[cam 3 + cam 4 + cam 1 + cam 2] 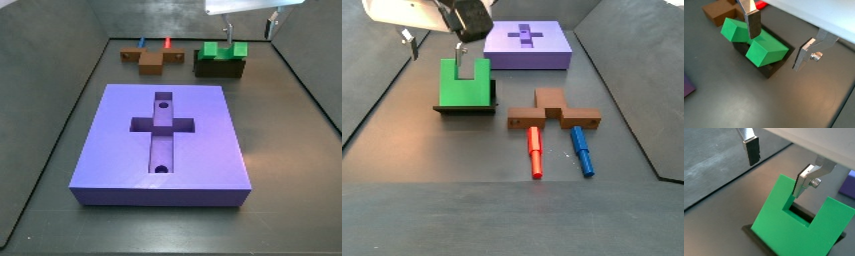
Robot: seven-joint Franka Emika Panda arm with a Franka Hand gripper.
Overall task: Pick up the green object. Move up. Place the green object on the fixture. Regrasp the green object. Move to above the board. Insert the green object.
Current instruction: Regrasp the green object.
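The gripper point(777, 41) hangs spread wide at the green object point(756, 41), which sits on the fixture point(462, 106), gripping nothing, both near the board point(163, 140).

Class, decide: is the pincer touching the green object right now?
Cannot tell. In a wrist view the pincer is open at the green object on the fixture; one finger overlaps it in the picture, neither gap nor contact clearly visible.
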